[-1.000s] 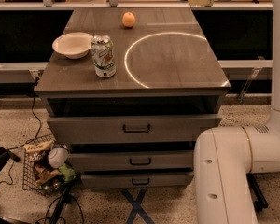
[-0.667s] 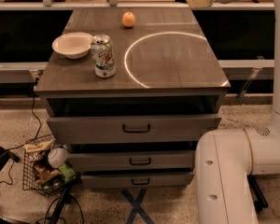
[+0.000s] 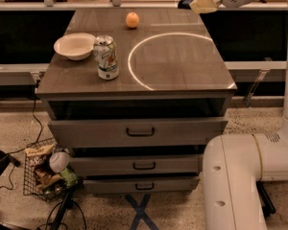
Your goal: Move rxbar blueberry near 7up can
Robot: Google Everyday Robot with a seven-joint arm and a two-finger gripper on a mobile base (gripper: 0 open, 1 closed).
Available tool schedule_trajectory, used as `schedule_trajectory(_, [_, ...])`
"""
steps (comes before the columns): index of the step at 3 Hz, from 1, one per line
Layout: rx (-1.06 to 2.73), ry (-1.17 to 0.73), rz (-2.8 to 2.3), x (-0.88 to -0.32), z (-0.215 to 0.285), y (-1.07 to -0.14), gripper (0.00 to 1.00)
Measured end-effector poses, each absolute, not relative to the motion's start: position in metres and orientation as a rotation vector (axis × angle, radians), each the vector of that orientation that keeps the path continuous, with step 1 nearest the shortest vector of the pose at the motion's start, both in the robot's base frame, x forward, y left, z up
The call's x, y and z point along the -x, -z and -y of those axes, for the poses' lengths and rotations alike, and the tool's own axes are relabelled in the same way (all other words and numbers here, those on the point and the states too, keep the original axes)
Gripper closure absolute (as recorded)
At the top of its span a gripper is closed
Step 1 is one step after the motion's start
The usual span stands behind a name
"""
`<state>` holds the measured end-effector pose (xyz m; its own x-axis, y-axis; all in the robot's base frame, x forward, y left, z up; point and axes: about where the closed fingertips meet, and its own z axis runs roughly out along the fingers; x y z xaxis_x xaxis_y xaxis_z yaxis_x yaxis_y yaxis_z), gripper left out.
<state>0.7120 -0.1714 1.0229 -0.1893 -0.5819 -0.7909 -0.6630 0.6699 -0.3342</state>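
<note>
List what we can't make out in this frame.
Camera view:
- rxbar blueberry: only a dark shape over the far right corner of the tabletop, held in the gripper; too small and dark to confirm.
- 7up can: label lettering blurred.
- Top drawer: inside hidden by its own front and the tabletop's shadow.
- Floor basket: contents jumbled, unidentifiable.
</note>
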Motion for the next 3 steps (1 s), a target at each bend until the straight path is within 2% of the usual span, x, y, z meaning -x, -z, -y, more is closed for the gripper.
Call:
schedule_trajectory(1, [1.077,-0.248,-1.865,-0.712,0.156,-1.002,1.0])
schedule_trajectory(3, [1.046,-0.288,-1.889,-0.706,0.16,-0.98,1.0])
